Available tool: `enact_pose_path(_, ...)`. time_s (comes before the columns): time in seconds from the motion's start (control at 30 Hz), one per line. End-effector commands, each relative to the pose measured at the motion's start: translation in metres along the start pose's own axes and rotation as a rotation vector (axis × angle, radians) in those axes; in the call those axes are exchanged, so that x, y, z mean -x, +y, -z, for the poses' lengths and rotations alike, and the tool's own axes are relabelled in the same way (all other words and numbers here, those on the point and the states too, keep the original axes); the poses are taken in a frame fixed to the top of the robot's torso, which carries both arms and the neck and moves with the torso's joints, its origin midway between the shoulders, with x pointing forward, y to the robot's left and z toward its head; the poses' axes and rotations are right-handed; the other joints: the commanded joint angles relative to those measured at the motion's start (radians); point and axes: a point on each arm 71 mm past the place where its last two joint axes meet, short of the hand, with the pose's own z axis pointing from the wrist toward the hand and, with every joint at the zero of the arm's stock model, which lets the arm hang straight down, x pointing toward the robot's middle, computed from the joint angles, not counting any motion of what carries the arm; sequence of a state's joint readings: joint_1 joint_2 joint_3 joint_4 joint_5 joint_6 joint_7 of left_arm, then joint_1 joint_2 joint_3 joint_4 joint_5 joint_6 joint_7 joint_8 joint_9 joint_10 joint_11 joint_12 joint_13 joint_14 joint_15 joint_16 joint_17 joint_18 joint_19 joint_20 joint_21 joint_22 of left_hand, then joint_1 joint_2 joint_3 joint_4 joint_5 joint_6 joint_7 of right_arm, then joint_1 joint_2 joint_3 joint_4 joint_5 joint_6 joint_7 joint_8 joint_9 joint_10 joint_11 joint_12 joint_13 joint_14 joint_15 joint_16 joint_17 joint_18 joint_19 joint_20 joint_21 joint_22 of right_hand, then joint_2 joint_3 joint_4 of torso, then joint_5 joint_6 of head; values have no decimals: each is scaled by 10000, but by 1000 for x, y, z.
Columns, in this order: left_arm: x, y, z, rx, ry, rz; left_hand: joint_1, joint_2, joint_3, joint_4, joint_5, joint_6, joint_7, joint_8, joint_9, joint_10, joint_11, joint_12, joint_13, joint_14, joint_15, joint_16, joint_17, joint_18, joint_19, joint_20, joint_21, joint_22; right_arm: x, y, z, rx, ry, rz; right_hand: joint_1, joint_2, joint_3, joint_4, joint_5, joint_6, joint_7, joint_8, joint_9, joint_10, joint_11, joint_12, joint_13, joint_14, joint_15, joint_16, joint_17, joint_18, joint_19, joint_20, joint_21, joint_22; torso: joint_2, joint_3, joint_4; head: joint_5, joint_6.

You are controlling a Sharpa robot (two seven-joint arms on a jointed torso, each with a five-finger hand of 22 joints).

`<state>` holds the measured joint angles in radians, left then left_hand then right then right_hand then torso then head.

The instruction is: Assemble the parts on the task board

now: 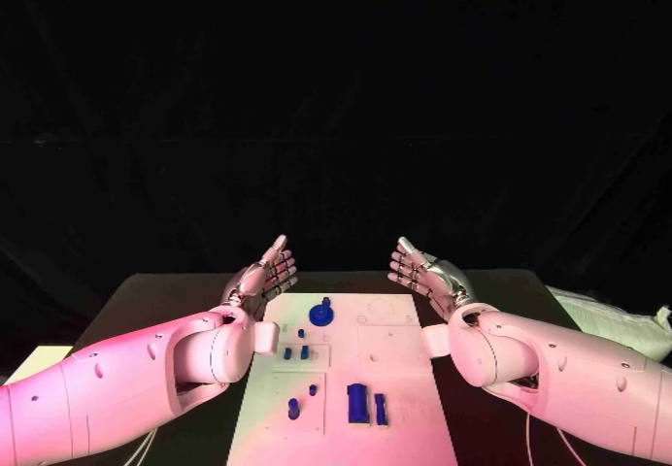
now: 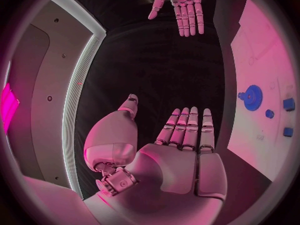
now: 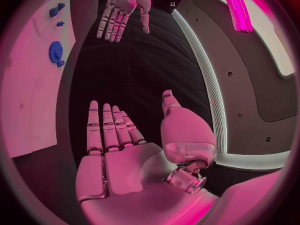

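Nearest the camera, two long blue bars (image 1: 367, 405) lie side by side on the near end of the task board (image 1: 399, 388), their long axes running away from the robot. Beside them lie two small blue pieces (image 1: 300, 401), further on some blue pegs (image 1: 295, 347), then a blue gear (image 1: 323, 314) lying flat toward the far end. The board lies along the middle of the black table (image 1: 161, 296). The left hand (image 1: 263, 274) and right hand (image 1: 427, 273) are raised on either side of the board, palms facing each other, fingers straight and apart, holding nothing. No step is in hand; this fits either a start or an end.
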<state>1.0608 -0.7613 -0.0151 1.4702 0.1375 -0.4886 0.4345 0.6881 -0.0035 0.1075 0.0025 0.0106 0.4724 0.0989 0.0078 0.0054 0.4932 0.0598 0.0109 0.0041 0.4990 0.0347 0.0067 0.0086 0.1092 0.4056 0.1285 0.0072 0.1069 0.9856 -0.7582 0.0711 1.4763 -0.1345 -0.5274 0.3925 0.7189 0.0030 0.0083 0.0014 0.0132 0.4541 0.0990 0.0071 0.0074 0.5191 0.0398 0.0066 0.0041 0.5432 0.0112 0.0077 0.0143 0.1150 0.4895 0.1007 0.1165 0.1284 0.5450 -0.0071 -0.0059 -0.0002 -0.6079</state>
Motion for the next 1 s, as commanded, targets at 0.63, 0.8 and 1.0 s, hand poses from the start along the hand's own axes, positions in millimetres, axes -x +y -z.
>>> enact_pose_path(0.63, -11, -16, 17, -1625, -1297, -1838, -4684, 35, -1075, -25, -106, -3215, -989, -78, -54, -3361, -598, -109, -41, -3399, -347, -67, -86, -1092, -2747, -1285, -72, -1069, -4, 18, 12, 599, -1756, 224, -4895, -30, -83, -14, -132, -3091, -990, -71, -74, -3538, -398, -66, -41, -3700, -112, -77, -143, -1150, -3332, -1007, -1165, -1284, -8, 71, 59, 2, 79)
enact_pose_path(0.8, -11, -16, 17, -1625, -1297, -1838, -5074, 35, -1075, -25, -106, -3488, -989, -78, -54, -3639, -598, -109, -41, -3680, -347, -67, -86, -1092, -2974, -1285, -72, -1069, -4, 18, 12, 599, -1756, 224, -5296, -30, -83, -14, -132, -3347, -990, -71, -74, -3830, -398, -66, -41, -4002, -112, -77, -143, -1150, -3605, -1007, -1165, -1284, -8, 71, 59, 2, 79)
enact_pose_path(1.0, -11, -16, 17, -1625, -1297, -1838, -5476, 35, -1075, -25, -106, -3765, -989, -78, -54, -3929, -598, -109, -41, -3978, -347, -67, -86, -1092, -3197, -1285, -72, -1069, -4, 18, 12, 599, -1756, 224, -5718, -30, -83, -14, -132, -3603, -990, -71, -74, -4137, -398, -66, -41, -4330, -112, -77, -143, -1150, -3893, -1007, -1165, -1284, -8, 71, 59, 2, 79)
